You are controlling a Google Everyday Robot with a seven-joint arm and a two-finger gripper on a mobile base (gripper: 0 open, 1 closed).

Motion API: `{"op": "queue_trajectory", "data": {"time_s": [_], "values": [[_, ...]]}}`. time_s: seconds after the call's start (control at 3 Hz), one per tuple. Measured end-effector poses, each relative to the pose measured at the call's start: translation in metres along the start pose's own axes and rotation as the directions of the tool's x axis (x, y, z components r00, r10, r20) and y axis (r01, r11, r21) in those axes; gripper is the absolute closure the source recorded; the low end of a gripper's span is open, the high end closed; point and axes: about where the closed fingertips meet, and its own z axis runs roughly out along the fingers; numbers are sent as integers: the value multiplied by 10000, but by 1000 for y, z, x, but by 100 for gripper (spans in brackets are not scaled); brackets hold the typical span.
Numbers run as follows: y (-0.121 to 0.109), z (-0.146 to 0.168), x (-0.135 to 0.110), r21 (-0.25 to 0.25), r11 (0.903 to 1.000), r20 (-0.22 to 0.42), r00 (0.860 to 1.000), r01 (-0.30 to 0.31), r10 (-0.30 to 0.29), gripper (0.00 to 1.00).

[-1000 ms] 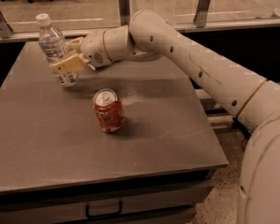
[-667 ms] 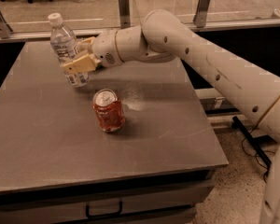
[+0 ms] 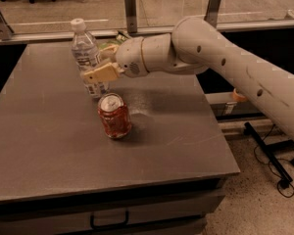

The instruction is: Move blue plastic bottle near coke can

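Observation:
The blue plastic bottle [image 3: 87, 55] is clear with a white cap and a white label. It stands upright just behind and left of the coke can [image 3: 114, 115], a short red can with a silver top near the table's middle. My gripper [image 3: 99, 71] reaches in from the right and is shut on the bottle's lower half, its tan fingers [image 3: 102, 75] across the label. The bottle's base shows below the fingers, close to the can's top.
The grey table [image 3: 49, 146] has a front edge with a drawer handle [image 3: 109, 223] below. A green chip bag [image 3: 111, 43] peeks out behind my wrist. A rail with posts [image 3: 131, 4] runs along the back. Cables lie on the floor at right [image 3: 274, 165].
My gripper has carried the bottle to the right and nearer, from the table's back left to just behind the can. The can has not moved.

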Motion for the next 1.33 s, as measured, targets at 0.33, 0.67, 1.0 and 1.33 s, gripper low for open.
{"op": "queue_trajectory", "data": {"time_s": [0.33, 0.67, 1.0, 1.33], "values": [[8, -19, 10, -43, 9996, -75, 9996, -266, 266, 100], [17, -33, 21, -75, 9982, -156, 9981, -589, 588, 84], [23, -35, 29, -81, 9971, -184, 9970, -751, 749, 61], [24, -33, 32, -84, 9973, -143, 9972, -732, 730, 37]]}}
